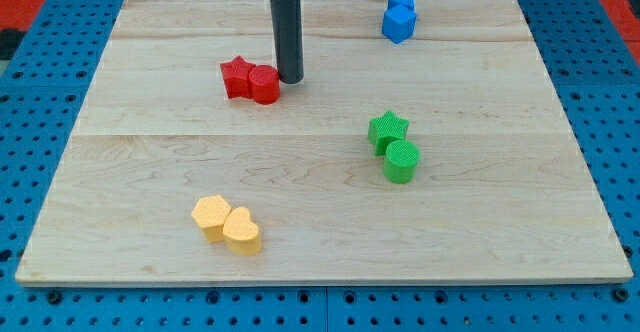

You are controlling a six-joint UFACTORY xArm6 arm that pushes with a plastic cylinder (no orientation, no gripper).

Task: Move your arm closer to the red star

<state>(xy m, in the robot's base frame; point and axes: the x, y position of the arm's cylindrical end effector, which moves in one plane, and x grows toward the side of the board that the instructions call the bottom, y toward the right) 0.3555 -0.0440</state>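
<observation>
Furthest to the left of my tip [290, 79], and well below it toward the view's bottom, sit two yellow blocks touching each other: a yellow hexagon-like block [210, 215] and a yellow heart [242, 232]. Much nearer, just left of my tip and almost level with it, lies the red star [237, 75], the block the task names. Between the star and my tip stands a red cylinder [264, 85], which touches the star on one side and sits right beside my tip on the other; whether the rod actually presses on it I cannot tell. My tip is a plain dark rod end resting on the wooden board [500, 232]; it has nothing to open or close and carries nothing. To the right of my tip and lower in the view, well apart, are a green star [388, 129] and a green cylinder [401, 160], touching. Further right and higher, near the board's top edge, sit a blue cube and a blue triangular block behind it. I judge the approach nearly done: only the red cylinder separates me from the star, so what remains is a small move around it.
</observation>
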